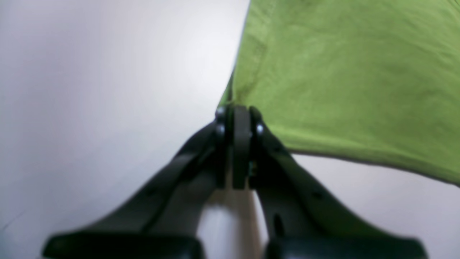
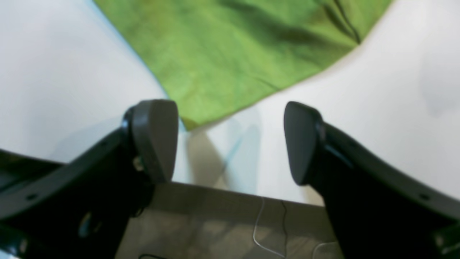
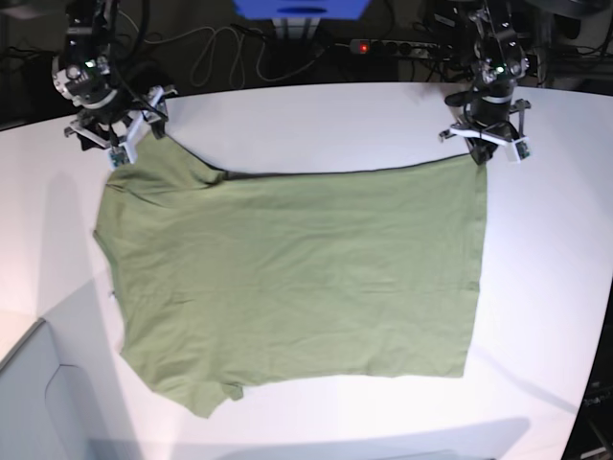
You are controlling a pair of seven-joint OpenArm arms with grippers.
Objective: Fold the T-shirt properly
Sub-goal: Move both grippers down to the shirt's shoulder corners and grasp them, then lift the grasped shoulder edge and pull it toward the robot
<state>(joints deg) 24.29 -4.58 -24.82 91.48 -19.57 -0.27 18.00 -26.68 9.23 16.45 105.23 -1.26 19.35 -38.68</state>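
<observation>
The olive-green T-shirt (image 3: 297, 278) lies spread flat on the white table (image 3: 536, 287). At its far right corner in the base view, my left gripper (image 3: 479, 149) is shut on the cloth. The left wrist view shows the jaws of this gripper (image 1: 239, 111) pressed together on the corner of the T-shirt (image 1: 341, 90), which is pulled taut. My right gripper (image 3: 120, 153) hovers over the far left corner. In the right wrist view this gripper (image 2: 228, 140) stands open, with a pointed corner of the T-shirt (image 2: 230, 54) reaching between the fingers, beside the left one.
Behind the table run cables and a power strip (image 3: 383, 46), with a blue object (image 3: 302, 8) at the top. The table's edge (image 2: 230, 192) lies right below the right gripper, with floor and thin wires beyond it.
</observation>
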